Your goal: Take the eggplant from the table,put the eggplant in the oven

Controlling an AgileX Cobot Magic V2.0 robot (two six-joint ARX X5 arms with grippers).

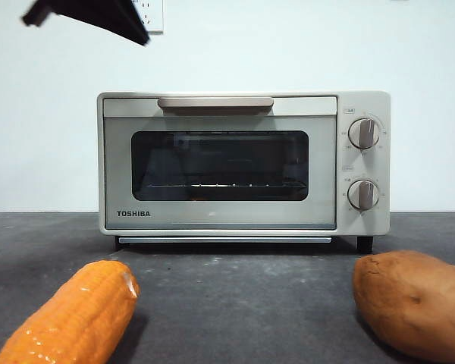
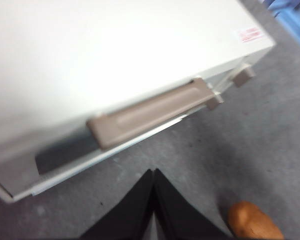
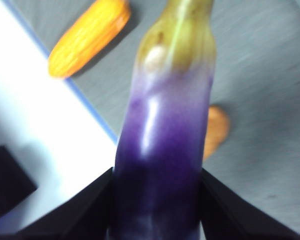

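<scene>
My right gripper (image 3: 157, 175) is shut on the eggplant (image 3: 160, 130), a glossy purple body fading to a yellowish-green stem end. It hangs high above the table (image 3: 260, 75) and does not show in the front view. The oven (image 1: 220, 220) stands at the back of the table with its door closed and its tan handle (image 1: 214, 101) at the top. My left gripper (image 2: 152, 175) is shut and empty, hovering above and in front of the oven's handle (image 2: 150, 112). A black arm tip (image 1: 83, 19) shows at the front view's top left.
An orange corn cob (image 1: 72, 318) lies at the front left and a brown sweet potato (image 1: 413, 299) at the front right. Both also appear far below the eggplant, the corn cob (image 3: 87, 37) and the sweet potato (image 3: 216, 130). A white, blue-edged surface (image 3: 45, 140) borders the table.
</scene>
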